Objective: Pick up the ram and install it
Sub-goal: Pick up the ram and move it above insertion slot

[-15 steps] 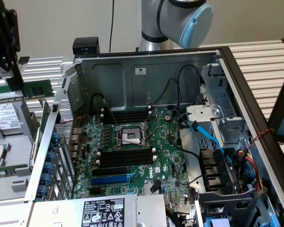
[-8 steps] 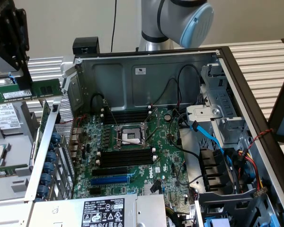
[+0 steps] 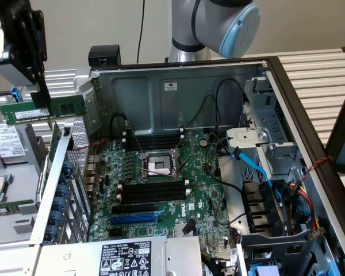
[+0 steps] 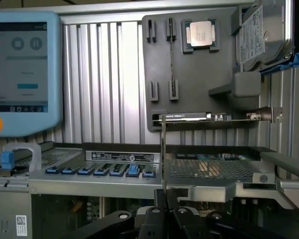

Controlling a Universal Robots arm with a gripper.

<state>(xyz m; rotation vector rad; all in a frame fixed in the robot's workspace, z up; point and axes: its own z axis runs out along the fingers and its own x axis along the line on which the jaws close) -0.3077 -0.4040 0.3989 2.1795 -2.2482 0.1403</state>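
Observation:
The ram point(image 3: 43, 109), a long green stick with a white sticker, hangs level in the air above the upper left corner of the open computer case, at the exterior view's left. My gripper point(image 3: 44, 101) is shut on its top edge near the middle. The wrist view shows the ram point(image 4: 163, 149) edge-on as a thin upright line rising from between my fingertips point(image 4: 163, 201). The black memory slots point(image 3: 152, 192) with white end clips lie on the green motherboard point(image 3: 201, 190), lower and to the exterior view's right of the stick.
A grey tray point(image 3: 14, 190) holding a hard drive point(image 3: 4, 141) and a processor chip lies outside the case at the exterior view's left. The case's metal wall point(image 3: 178, 95), drive cage point(image 3: 270, 144), cables and power supply point(image 3: 123, 259) surround the board. A teach pendant point(image 4: 22, 69) stands nearby.

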